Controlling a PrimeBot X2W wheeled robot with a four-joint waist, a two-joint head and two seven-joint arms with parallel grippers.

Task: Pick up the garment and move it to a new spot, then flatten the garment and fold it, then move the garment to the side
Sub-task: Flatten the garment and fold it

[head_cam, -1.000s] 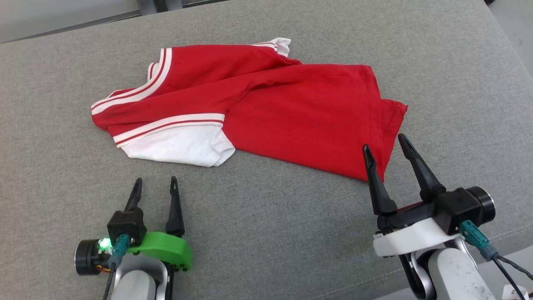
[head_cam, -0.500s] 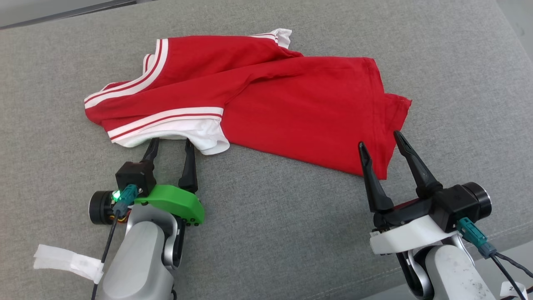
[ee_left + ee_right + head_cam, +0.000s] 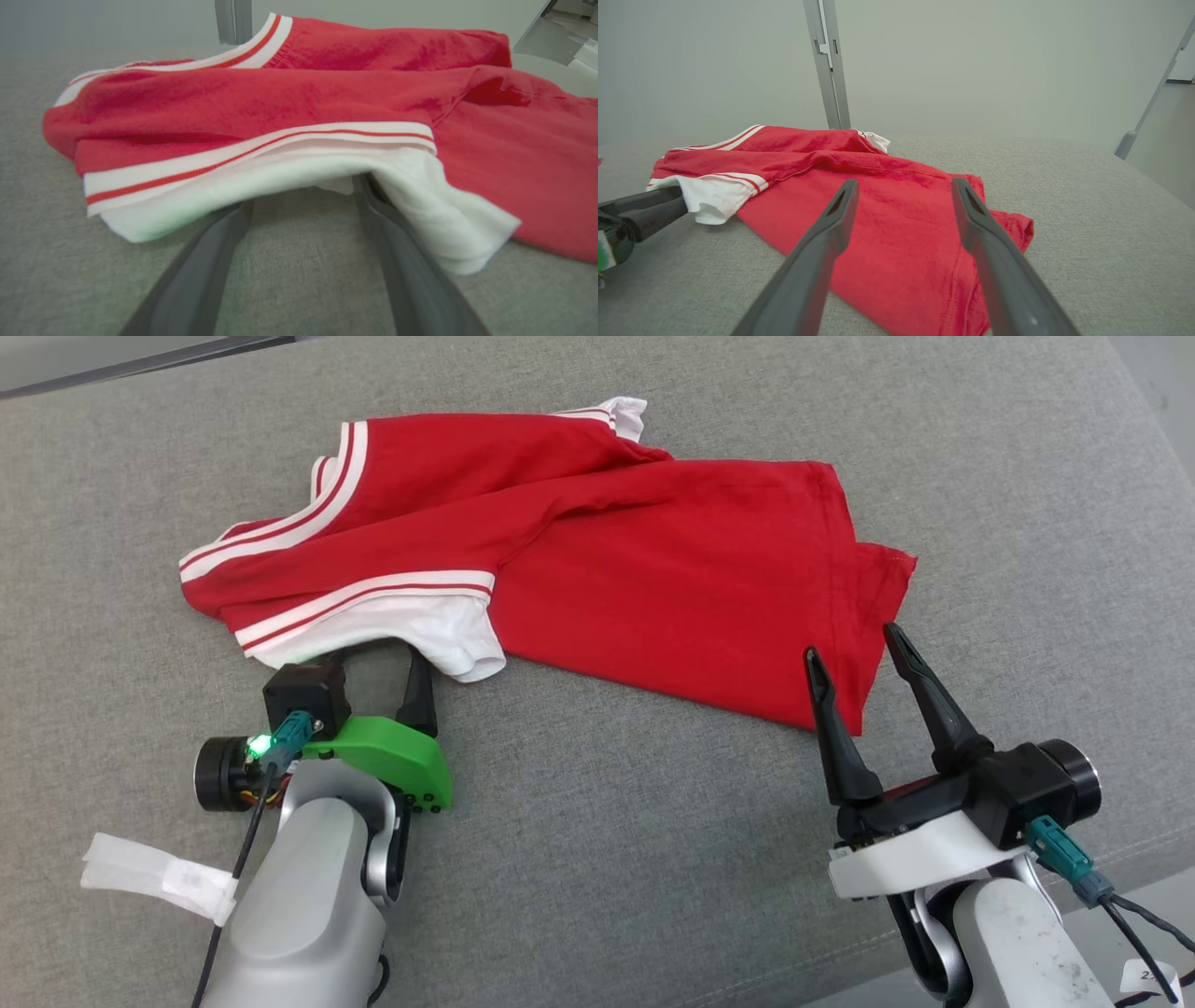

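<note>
Red garment (image 3: pixel 607 569) with striped white trim lies rumpled mid-cushion, with loads of bare grey cushion (image 3: pixel 607 821) all round it. Left claw (image 3: pixel 381 670) is spread, tips tucked under the white sleeve (image 3: pixel 448 635) edge. Right claw (image 3: pixel 850 642) gapes wide over the near-right hem, gripping nothing.

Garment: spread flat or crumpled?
Crumpled: the garment lies bunched, with its striped sleeve sticking out on the near side.
</note>
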